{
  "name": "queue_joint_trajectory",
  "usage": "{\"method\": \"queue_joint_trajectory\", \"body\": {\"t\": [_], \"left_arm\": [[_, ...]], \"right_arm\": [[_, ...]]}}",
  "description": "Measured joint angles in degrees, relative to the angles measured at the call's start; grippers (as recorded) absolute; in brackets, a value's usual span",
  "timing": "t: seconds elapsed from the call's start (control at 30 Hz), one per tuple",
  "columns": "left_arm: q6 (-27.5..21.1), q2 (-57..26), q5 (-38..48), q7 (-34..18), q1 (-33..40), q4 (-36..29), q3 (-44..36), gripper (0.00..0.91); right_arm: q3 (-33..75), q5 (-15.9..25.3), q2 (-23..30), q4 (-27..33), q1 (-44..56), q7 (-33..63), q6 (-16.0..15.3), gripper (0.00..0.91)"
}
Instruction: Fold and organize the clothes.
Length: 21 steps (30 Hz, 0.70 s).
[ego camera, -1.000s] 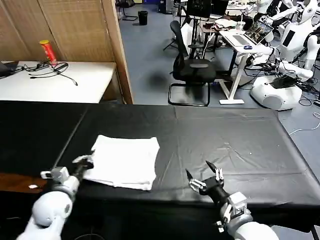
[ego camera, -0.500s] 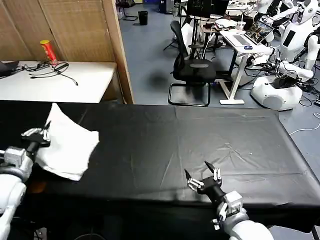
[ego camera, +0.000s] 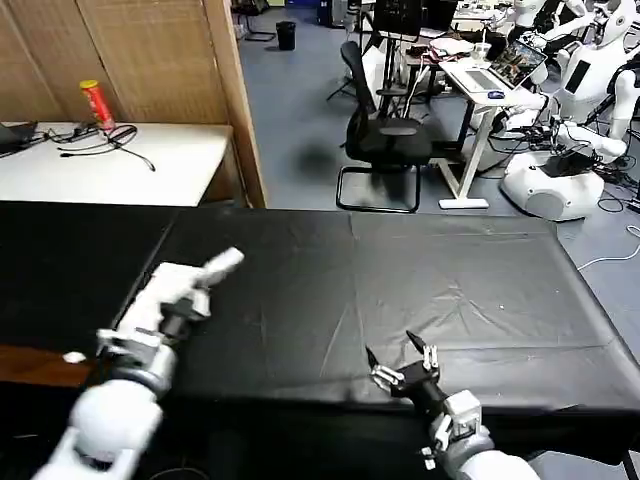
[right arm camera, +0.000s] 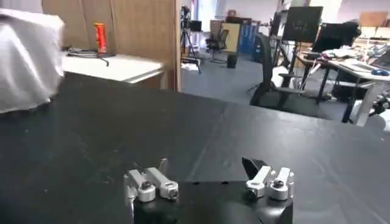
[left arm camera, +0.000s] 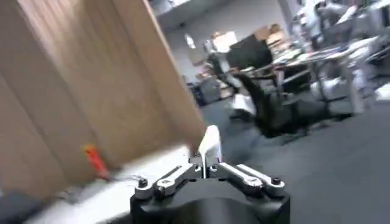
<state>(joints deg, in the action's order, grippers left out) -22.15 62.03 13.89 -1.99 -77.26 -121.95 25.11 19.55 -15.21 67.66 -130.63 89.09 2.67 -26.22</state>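
The table (ego camera: pixel 450 260) lies black and bare across most of my reach. The shirt (right arm camera: pixel 24 58) is up off it at about 9 o'clock, bunched and hanging from my left pincer (ego camera: pixel 205 280), which is pinched tight on a fold of it. My right pincer (ego camera: pixel 400 355) waits spread wide and holding nothing, low over the near edge at about 6 o'clock. I judge the step in hand to be turning the folded shirt over. To do it well I should hold the pinch firm and turn it over smoothly, so the layers do not swing apart. I should lower until the hanging edge touches the cloth first, then lay the rest down flat before letting go. The right one can stay clear unless a corner needs smoothing. From my head, my own arm covers most of the shirt, and little more than a white tip (ego camera: pixel 226 261) shows past the fingers. The right wrist view gives the hanging bulk against the table (right arm camera: pixel 183 134). The left wrist view gives the grip itself: left pincer (left arm camera: pixel 207 167) closed, with a sliver of shirt (left arm camera: pixel 210 143) standing above it.
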Motion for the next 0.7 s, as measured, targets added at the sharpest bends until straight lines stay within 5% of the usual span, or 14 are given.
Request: {"method": "queue_joint_trajectory", "body": {"t": [0.3, 0.7], "left_arm": [[4.63, 1.69, -0.35, 5.45, 0.35, -0.77, -5.48, 0.878], [8.50, 1.15, -4.74, 5.60, 0.06, -0.42, -3.03, 0.878]], "right_arm": [[-3.64, -19.79, 1.15, 2.53, -6.58, 3.88, -8.02, 0.878], [-14.06, -23.15, 5.57, 15.03, -19.62, 4.37, -7.93, 0.878]]}}
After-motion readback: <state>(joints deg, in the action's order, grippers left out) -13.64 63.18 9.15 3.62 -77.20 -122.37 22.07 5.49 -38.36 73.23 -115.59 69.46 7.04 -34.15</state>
